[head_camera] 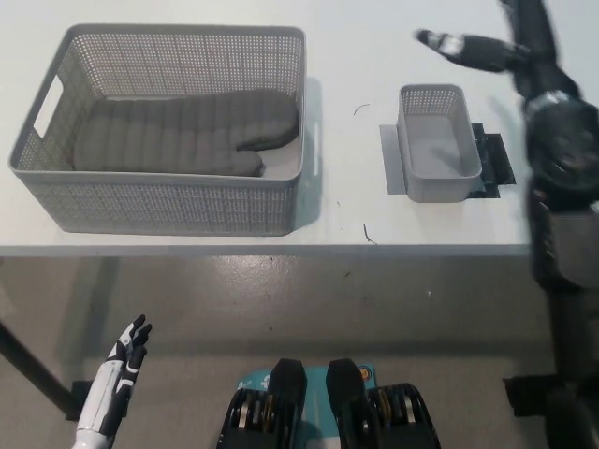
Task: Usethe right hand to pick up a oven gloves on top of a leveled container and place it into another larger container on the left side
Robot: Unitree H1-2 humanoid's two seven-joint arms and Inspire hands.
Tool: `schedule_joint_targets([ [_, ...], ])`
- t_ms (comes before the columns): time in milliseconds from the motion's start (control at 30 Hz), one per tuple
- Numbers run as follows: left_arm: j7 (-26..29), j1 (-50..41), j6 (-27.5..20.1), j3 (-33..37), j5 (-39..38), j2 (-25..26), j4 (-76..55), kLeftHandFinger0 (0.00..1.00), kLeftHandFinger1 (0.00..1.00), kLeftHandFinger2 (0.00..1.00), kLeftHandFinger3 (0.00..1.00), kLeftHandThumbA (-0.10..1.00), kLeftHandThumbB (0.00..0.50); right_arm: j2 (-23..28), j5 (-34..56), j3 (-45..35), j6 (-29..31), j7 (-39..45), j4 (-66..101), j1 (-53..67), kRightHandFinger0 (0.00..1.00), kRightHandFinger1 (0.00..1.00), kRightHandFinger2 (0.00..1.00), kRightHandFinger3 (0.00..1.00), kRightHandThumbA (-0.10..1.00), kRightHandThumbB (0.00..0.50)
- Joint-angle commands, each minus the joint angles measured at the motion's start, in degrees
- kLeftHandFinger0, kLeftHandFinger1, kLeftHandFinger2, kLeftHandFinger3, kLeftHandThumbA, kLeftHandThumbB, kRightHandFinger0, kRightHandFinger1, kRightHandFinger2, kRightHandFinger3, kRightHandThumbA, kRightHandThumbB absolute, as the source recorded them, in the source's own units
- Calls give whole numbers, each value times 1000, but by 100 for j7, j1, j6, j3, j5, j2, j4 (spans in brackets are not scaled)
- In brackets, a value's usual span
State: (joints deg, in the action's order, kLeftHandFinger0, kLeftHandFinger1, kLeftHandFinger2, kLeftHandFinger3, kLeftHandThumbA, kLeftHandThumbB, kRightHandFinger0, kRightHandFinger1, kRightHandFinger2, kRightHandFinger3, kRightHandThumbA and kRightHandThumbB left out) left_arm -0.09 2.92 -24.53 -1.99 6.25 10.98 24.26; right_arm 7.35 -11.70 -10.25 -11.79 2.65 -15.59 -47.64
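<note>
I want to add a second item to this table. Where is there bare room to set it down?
The widest bare patch lies between the large basket and the small container. Another strip runs behind the small container, but the right hand hovers there. The oven glove fills the basket floor. The left hand rests below the table.

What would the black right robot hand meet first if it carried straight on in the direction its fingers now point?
The right robot hand points toward picture top, above the small container. Its height is unclear, though, so what its line would meet first, if anything, can't be told.
</note>
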Motion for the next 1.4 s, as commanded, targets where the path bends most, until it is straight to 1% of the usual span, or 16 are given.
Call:
schedule_joint_targets([
  [0, -123, -36, -240, 183, 86, 105, 3, 1000, 1000, 1000, 1000, 1000, 500, 1171, 3940, -1332, 503, -355, 6460, 1032, 1000, 1000, 1000, 1000, 1000, 390],
  [33, -127, -12, -240, 184, 80, 98, 24, 1000, 1000, 1000, 1000, 1000, 500, 1052, 3818, -1166, 702, -277, 6525, 1420, 1000, 1000, 1000, 1000, 1000, 409],
  [100, -146, 11, -240, 187, 43, 86, 63, 1000, 1000, 1000, 1000, 1000, 500, 855, 3658, -818, 1072, -83, 6565, 2023, 1000, 1000, 1000, 1000, 1000, 385],
  [133, -133, 23, -240, 207, 77, 95, 71, 1000, 1000, 1000, 1000, 1000, 500, 721, 3555, -576, 1230, 84, 6555, 2510, 1000, 1000, 1000, 1000, 1000, 398],
  [200, -114, 62, -240, 215, 97, 77, 86, 1000, 1000, 1000, 1000, 1000, 500, 480, 3516, -292, 1101, 136, 6627, 3132, 1000, 1000, 1000, 1000, 1000, 417],
  [233, -99, 64, -240, 221, 108, 78, 81, 1000, 1000, 1000, 1000, 1000, 500, 357, 3390, -143, 1175, 183, 6601, 3388, 1000, 1000, 1000, 1000, 1000, 372],
  [300, -100, 79, -240, 234, 101, 95, 64, 1000, 1000, 1000, 1000, 1000, 500, 66, 2958, 279, 1862, 503, 6051, 4079, 1000, 1000, 1000, 1000, 1000, 315],
  [367, -124, 133, -240, 237, 88, 97, 60, 1000, 1000, 1000, 1000, 1000, 500, -101, 2914, 477, 2121, 724, 5503, 4520, 1000, 1000, 1000, 1000, 1000, 312],
  [500, -117, 217, -240, 248, 127, 155, 17, 1000, 1000, 1000, 1000, 1000, 500, -572, 2342, 731, 2147, 657, 4466, 5077, 1000, 1000, 1000, 1000, 1000, 321],
  [600, -138, 313, -238, 269, 124, 169, 12, 1000, 1000, 1000, 1000, 1000, 500, -632, 1930, 830, 2334, 640, 3551, 5167, 1000, 1000, 1000, 1000, 1000, 304],
  [667, -89, 363, -233, 296, 182, 156, 34, 1000, 1000, 1000, 1000, 1000, 500, -627, 1971, 765, 2212, 691, 2968, 5106, 1000, 1000, 1000, 1000, 1000, 190],
  [800, -103, 486, -159, 348, 180, 101, 4, 1000, 1000, 1000, 1000, 1000, 500, -437, 2012, 659, 1975, 798, 2250, 4968, 1000, 1000, 1000, 1000, 1000, 85],
  [867, -96, 529, -214, 387, 171, 35, 58, 1000, 1000, 1000, 1000, 1000, 500, -327, 1914, 617, 1970, 774, 1940, 4930, 1000, 1000, 1000, 1000, 1000, 63],
  [1000, -105, 597, -107, 472, 245, 9, -29, 1000, 1000, 1000, 1000, 1000, 500, -126, 1602, 607, 2269, 661, 1264, 4776, 1000, 1000, 1000, 1000, 1000, 45],
  [1033, -123, 614, -109, 482, 213, 11, -12, 1000, 1000, 1000, 1000, 1000, 500, -116, 1601, 613, 2240, 648, 1288, 4774, 1000, 1000, 1000, 1000, 1000, 64],
  [1367, -191, 721, -79, 569, 209, 49, 10, 1000, 1000, 1000, 1000, 1000, 500, -62, 1509, 761, 2086, 581, 1384, 4758, 1000, 1000, 1000, 1000, 1000, 115],
])
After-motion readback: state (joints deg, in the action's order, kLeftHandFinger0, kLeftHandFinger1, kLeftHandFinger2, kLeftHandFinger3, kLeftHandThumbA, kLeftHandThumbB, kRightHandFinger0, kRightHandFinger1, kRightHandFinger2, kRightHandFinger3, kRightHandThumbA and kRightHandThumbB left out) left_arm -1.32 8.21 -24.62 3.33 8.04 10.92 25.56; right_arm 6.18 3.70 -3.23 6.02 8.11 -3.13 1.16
